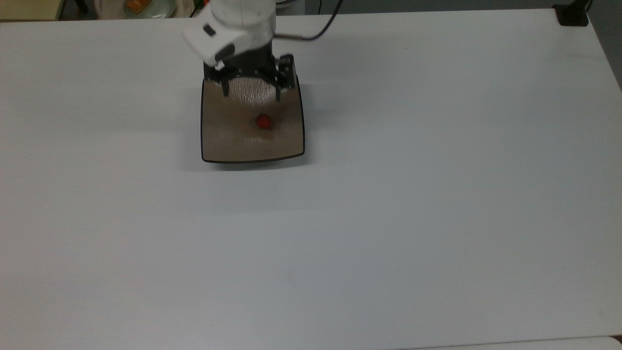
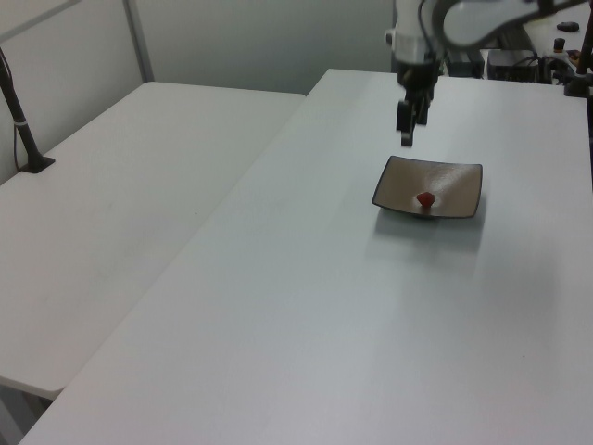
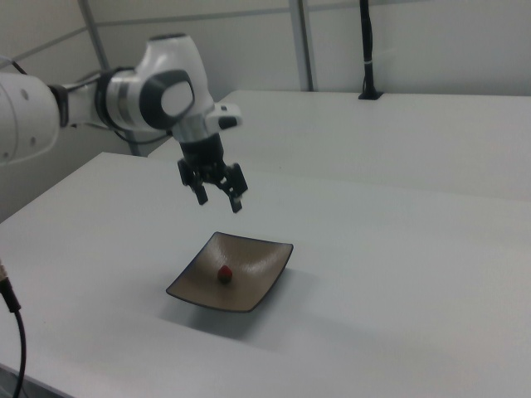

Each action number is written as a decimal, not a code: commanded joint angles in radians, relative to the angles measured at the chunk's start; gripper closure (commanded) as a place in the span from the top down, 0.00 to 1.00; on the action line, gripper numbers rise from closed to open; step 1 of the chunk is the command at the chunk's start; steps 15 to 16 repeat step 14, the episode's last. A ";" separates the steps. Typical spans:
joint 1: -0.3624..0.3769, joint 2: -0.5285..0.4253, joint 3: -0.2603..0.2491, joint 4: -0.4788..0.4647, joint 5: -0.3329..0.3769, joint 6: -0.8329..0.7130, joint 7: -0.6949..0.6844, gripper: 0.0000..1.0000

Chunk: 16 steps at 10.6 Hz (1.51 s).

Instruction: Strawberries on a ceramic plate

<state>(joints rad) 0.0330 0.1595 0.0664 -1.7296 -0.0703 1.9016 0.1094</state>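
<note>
Taupe ceramic plate (image 3: 259, 279) now carries the strawberry (image 3: 224, 273) near its middle; above the plate, the gripper (image 3: 219, 195) is held spread and empty. Placement is judged done; only retreat is called for.

In the top view the gripper (image 1: 251, 92) covers the far edge of the ceramic plate (image 1: 228, 141), and the arm (image 1: 238, 19) above it is cut off by the picture's upper edge.
</note>
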 commanded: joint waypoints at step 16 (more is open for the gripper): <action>0.166 -0.192 -0.143 0.062 0.172 -0.153 -0.068 1.00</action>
